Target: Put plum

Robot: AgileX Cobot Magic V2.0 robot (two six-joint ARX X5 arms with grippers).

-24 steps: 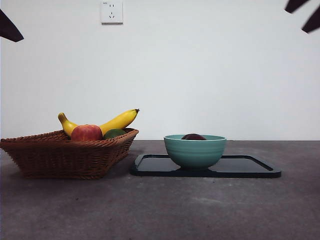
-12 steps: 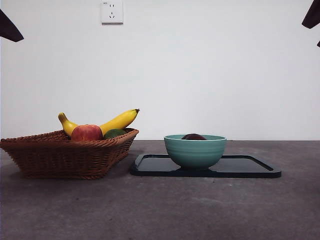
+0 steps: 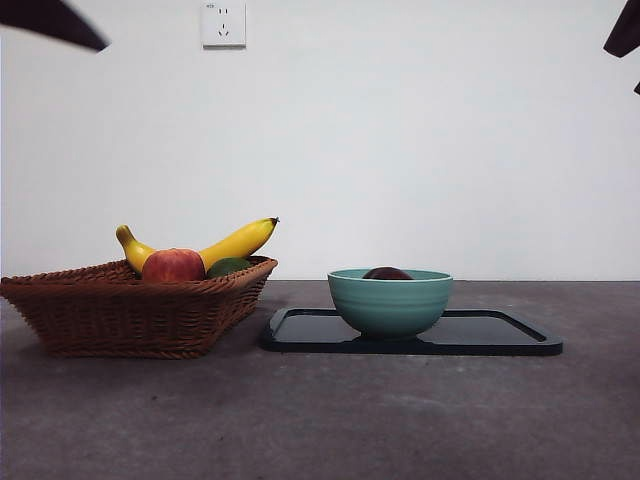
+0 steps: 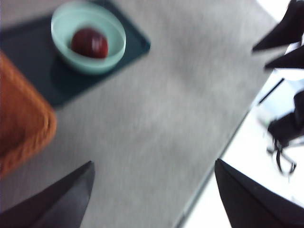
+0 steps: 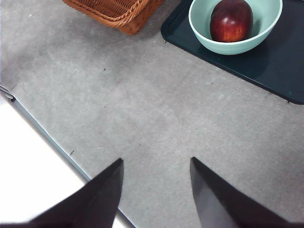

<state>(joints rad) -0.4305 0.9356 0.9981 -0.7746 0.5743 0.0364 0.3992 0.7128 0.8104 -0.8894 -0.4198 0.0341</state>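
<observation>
Plum: the plum (image 3: 387, 273) lies inside the bowl (image 3: 390, 302); in the front view only its dark top shows above the rim. The right wrist view shows it as a glossy maroon fruit (image 5: 231, 20) resting on the bowl's floor (image 5: 266, 16), and the left wrist view, though blurred, shows it there too (image 4: 89, 42).

Bowl: pale green, upright, standing on the tray (image 3: 500, 332), toward the tray's 9 o'clock end in the front view.

Tray: flat, dark, with a low rim, lying on the tabletop (image 3: 320, 420) just beside the basket (image 3: 130, 315), at the basket's 3 o'clock.

Basket: brown wicker, at 9 o'clock from the bowl. It holds a banana (image 3: 235, 243), a red-and-yellow apple (image 3: 173, 266) in front of the banana, and a small green fruit (image 3: 229, 267) at the apple's 3 o'clock.

Left end effector: its jaws stand wide apart (image 4: 152, 194) and hold nothing; it hangs high over bare tabletop, well apart from the bowl.

Right end effector: its jaws are parted to a narrower gap (image 5: 154, 190), nothing between them; it sits above bare tabletop near the table's edge, well apart from the tray.

Front view arms: only black tips at the two top corners.

Wall: white, with a socket (image 3: 223, 24) at about 11 o'clock above the bowl.
</observation>
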